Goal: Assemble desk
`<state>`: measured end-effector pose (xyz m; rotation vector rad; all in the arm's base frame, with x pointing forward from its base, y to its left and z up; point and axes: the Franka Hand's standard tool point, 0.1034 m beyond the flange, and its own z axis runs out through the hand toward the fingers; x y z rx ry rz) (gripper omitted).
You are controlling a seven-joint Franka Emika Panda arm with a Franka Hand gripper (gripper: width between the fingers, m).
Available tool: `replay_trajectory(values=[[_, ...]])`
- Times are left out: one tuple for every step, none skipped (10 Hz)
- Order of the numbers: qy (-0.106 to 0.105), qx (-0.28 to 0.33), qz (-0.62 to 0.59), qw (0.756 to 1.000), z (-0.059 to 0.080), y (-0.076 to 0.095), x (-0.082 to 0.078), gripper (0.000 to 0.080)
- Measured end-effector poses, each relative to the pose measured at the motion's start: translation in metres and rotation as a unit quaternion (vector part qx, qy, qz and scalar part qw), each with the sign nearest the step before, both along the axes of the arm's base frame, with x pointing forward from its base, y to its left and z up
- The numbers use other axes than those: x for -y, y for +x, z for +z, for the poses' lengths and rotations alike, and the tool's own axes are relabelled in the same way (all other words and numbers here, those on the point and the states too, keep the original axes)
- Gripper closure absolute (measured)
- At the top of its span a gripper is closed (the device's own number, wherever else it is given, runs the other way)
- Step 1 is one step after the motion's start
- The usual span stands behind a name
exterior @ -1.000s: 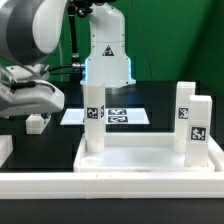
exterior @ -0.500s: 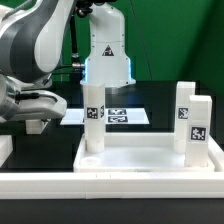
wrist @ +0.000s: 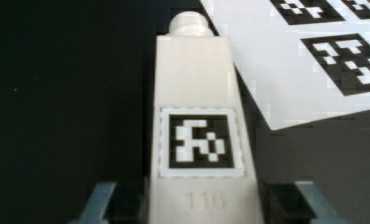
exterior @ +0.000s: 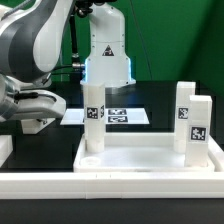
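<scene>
The leg [wrist: 196, 110] bears embossed digits "110".

Desk panel [exterior: 150, 160]: one, white, rimmed.
Legs standing on panel: three [exterior: 93, 125] [exterior: 184, 112] [exterior: 198, 125].
Loose leg [wrist: 200, 110]: one.
Marker board [exterior: 118, 116]: one.
Gripper [wrist: 196, 195]: one.

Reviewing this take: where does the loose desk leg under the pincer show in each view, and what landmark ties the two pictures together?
Exterior view: the loose leg is a small white block at the exterior view's left, below the pincer, mostly hidden by it.
Wrist view: the same leg fills the middle, lying lengthwise on the black table, its square tag facing the camera.
Shared landmark: the marker board, beside the leg in both.
</scene>
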<state>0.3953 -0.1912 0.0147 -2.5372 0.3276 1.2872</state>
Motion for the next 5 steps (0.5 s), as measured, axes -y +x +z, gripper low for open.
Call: replay_trajectory(values=[[0.000, 0.000, 0.000, 1.000, 0.000, 0.000, 0.000, 0.0510], [0.000, 0.000, 0.000, 1.000, 0.000, 0.000, 0.000, 0.0510], [-0.001, 0.003, 0.002, 1.000, 0.003, 0.002, 0.001, 0.0510], [-0.007, 0.022, 0.018, 1.000, 0.024, 0.014, 0.002, 0.0510], [-0.009, 0.054, 0.029, 0.998, 0.052, 0.026, -0.004, 0.0509]])
